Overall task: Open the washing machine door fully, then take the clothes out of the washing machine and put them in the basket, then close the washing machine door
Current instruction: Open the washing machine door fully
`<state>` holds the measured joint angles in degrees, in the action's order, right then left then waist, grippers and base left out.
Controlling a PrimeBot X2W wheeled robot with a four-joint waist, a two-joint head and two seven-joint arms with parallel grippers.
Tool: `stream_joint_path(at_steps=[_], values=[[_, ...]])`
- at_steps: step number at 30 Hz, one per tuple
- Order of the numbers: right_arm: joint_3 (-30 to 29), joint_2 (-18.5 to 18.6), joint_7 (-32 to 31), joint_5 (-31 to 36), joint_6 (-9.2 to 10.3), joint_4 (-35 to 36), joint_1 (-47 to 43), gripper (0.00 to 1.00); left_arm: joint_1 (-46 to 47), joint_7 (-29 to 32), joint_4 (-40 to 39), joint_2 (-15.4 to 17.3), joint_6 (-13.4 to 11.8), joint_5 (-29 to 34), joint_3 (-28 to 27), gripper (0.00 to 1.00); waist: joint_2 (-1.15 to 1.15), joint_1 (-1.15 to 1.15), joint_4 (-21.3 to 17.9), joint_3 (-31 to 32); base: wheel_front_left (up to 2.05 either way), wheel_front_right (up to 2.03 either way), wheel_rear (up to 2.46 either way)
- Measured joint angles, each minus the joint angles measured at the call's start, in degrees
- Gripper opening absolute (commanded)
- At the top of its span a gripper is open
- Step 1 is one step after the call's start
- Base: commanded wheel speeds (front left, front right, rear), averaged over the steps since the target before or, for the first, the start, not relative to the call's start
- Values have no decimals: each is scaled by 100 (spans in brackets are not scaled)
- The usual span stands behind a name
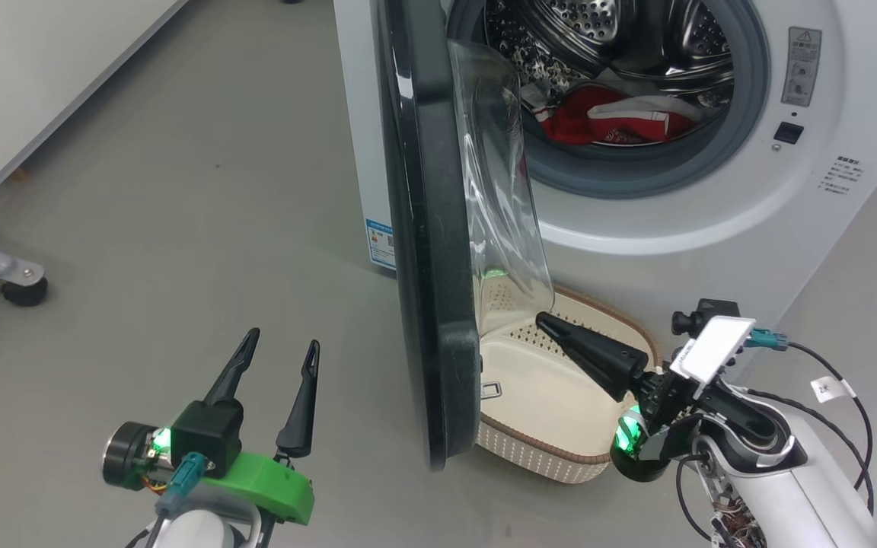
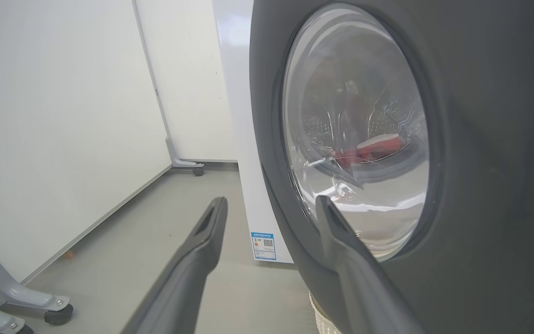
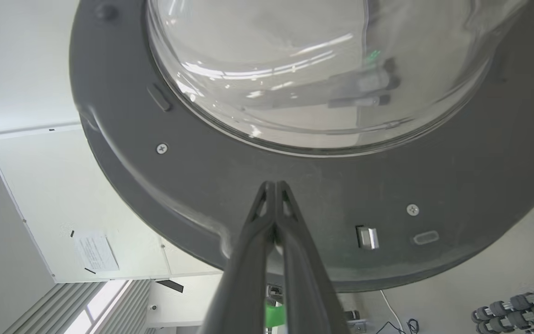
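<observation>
The white washing machine (image 1: 712,221) stands with its drum open. The washing machine door (image 1: 423,228) juts out edge-on towards me, its glass bowl (image 1: 499,190) facing right. Red and white clothes (image 1: 613,118) lie in the drum. The cream basket (image 1: 560,396) sits on the floor under the door. My left gripper (image 1: 284,339) is open and empty, left of the door; in the left wrist view it (image 2: 269,202) points at the door's outer face (image 2: 480,185). My right gripper (image 1: 541,320) is shut and empty above the basket, its tips (image 3: 274,183) at the door's inner rim (image 3: 179,185); whether they touch is unclear.
Grey caster legs (image 1: 4,278) stand on the floor at far left, next to a white wall (image 2: 63,116). A blue sticker (image 2: 263,246) marks the washer's lower front. Dumbbells (image 3: 517,311) show in the right wrist view. Open grey floor (image 1: 180,190) lies left of the door.
</observation>
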<state>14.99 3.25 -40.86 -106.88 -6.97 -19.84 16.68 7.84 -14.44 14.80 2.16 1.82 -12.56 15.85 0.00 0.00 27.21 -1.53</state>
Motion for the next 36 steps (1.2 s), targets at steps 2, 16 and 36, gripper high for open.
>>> stream_joint_path(at_steps=[2,16,36], values=[[-161,0,127,-1,0,109,-87,0,-31,0,-7,-1,-2,2,-34,100,0,0,-47,14,0,0,0],[-805,91,1085,437,0,581,-933,100,-185,0,-15,1,-9,5,-179,100,0,0,-413,85,0,0,0],[-1202,1377,5135,5409,253,747,-1445,100,-190,0,-31,1,-9,7,-307,100,0,0,-711,-11,0,0,0]])
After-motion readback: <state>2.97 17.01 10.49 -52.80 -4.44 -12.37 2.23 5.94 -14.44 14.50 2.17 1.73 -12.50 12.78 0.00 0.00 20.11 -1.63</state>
